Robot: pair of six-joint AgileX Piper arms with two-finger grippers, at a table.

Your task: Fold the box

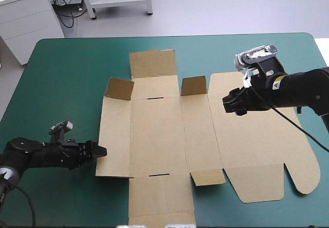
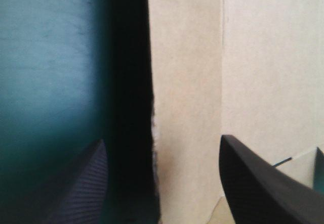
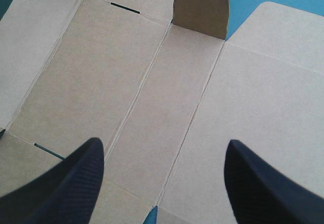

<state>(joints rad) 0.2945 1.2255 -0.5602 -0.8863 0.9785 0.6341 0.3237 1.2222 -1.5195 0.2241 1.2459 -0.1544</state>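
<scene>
The box (image 1: 169,135), a cut sheet of brown board, lies spread at the middle of the table's teal-green cover (image 1: 67,84). Its large rounded lid panel reaches toward the table's right edge. Nearly all panels lie flat. Two small square flaps on the far side stand raised: one at the far-left corner (image 1: 119,89), one right of centre (image 1: 194,86). No walls are formed.

The left gripper (image 1: 100,152) sits low at the sheet's left edge, near the near-left corner. In the left wrist view its black fingers (image 2: 253,178) stand well apart, and the board's left edge (image 2: 187,107) runs between them. Contact with the board cannot be confirmed.

The right gripper (image 1: 231,104) hangs above the sheet's right half, beside the raised right flap (image 3: 200,12). In the right wrist view its fingers (image 3: 76,178) are spread wide over flat board and hold nothing.
</scene>
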